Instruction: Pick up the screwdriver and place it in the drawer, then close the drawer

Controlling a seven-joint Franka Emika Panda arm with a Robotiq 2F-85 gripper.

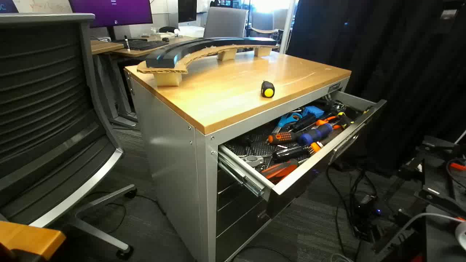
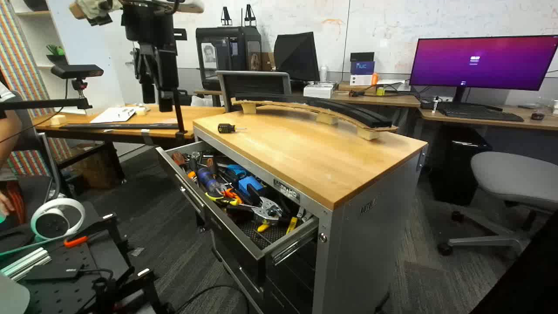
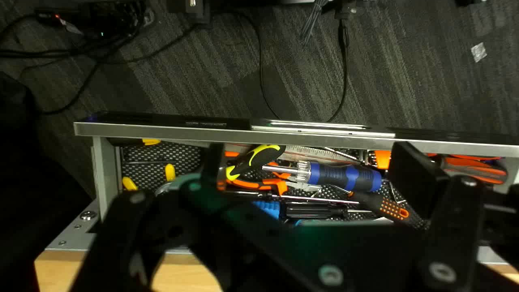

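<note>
The stubby black-and-yellow screwdriver (image 1: pixel 268 90) lies on the wooden tabletop near the edge above the drawer. It also shows in an exterior view (image 2: pixel 226 128), its short shaft pointing along the top. It is out of view in the wrist view. The top drawer (image 1: pixel 309 161) is pulled out and holds many tools; it also shows in an exterior view (image 2: pixel 237 237) and in the wrist view (image 3: pixel 243 136). My gripper (image 2: pixel 157 99) hangs in the air, fingers down, well above the drawer's level. In the wrist view its fingers (image 3: pixel 316 174) stand wide apart with nothing held between them.
A curved black piece on cardboard and foam blocks (image 1: pixel 218 49) stands along the back of the tabletop (image 1: pixel 225 83). The drawer holds a blue-and-black handled tool (image 3: pixel 344 176) and orange-handled tools. An office chair (image 1: pixel 47 109) stands beside the cabinet (image 1: pixel 171 153).
</note>
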